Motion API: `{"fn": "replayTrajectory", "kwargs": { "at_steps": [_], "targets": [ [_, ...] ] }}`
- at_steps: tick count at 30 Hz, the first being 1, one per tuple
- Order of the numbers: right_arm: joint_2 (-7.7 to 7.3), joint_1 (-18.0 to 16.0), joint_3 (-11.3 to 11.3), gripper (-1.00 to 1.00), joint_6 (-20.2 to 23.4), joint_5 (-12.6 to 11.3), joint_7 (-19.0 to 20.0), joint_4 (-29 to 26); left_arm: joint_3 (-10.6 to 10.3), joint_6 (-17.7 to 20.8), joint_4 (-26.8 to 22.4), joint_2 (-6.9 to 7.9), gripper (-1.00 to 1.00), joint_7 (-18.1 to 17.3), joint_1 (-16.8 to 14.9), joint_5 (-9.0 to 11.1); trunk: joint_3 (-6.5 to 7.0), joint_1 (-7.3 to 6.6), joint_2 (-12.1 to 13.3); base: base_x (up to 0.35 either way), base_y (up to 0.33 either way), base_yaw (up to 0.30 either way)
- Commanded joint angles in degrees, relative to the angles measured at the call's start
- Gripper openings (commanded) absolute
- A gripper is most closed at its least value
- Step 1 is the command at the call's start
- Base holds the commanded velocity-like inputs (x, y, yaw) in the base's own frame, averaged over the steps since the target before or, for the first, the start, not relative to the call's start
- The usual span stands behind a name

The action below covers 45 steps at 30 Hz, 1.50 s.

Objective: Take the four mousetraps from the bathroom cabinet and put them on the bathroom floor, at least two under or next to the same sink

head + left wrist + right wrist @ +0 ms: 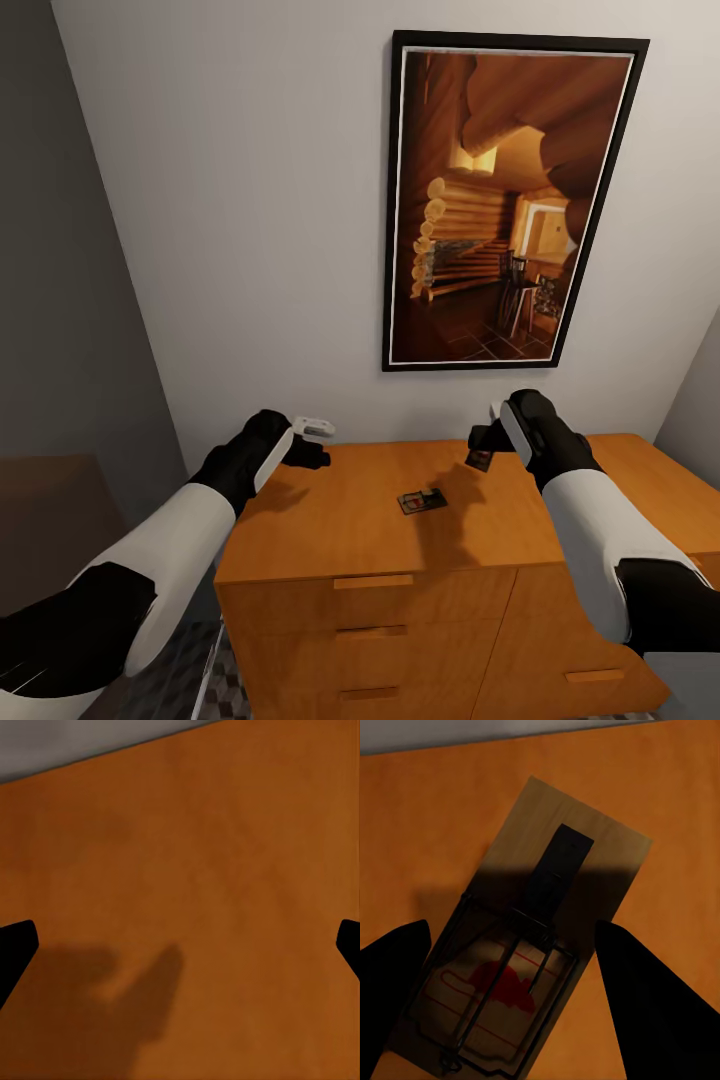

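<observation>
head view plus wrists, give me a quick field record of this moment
surface: cabinet top, drawers shut
mousetrap on top: one mousetrap lying flat near the middle
right gripper: holds a second mousetrap between its fingers, above the top
left gripper: open, empty, over the cabinet's left rear corner
wall: framed picture above the cabinet

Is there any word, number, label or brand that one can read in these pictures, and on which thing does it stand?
None: no readable text.
The mousetrap between the right tool's fingers bears a red mouse-shaped mark with red lines, no letters.
The mousetrap on the cabinet top is too small to tell.
The framed picture shows no lettering.
</observation>
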Motion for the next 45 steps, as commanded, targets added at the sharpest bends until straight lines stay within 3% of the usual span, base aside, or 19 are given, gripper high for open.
{"fn": "replayTrajectory", "kwargs": {
  "at_steps": [1, 25, 45],
  "targets": [
    [0.01, -0.04, -0.09, -1.0, 0.21, -0.34, -0.33, -0.03, -0.13, 0.2, -0.05, -0.01, 1.0, -0.07, -0.05, 0.04, -0.08, 0.01, -0.05, 0.0, 0.0, 0.0],
    [0.02, -0.04, -0.32, -1.0, 0.21, -0.37, -0.31, 2.68, -0.11, 0.2, 0.0, -0.43, 1.0, 0.02, -0.06, -0.1, -0.08, 0.01, -0.05, 0.0, -0.004, 0.0],
    [0.0, -0.04, -0.34, -1.0, 0.21, -0.37, -0.23, 2.8, -0.07, 0.2, 0.11, -0.42, 1.0, 0.02, -0.05, -0.08, -0.08, 0.01, -0.05, 0.0, -0.168, 0.0]
  ]
}}
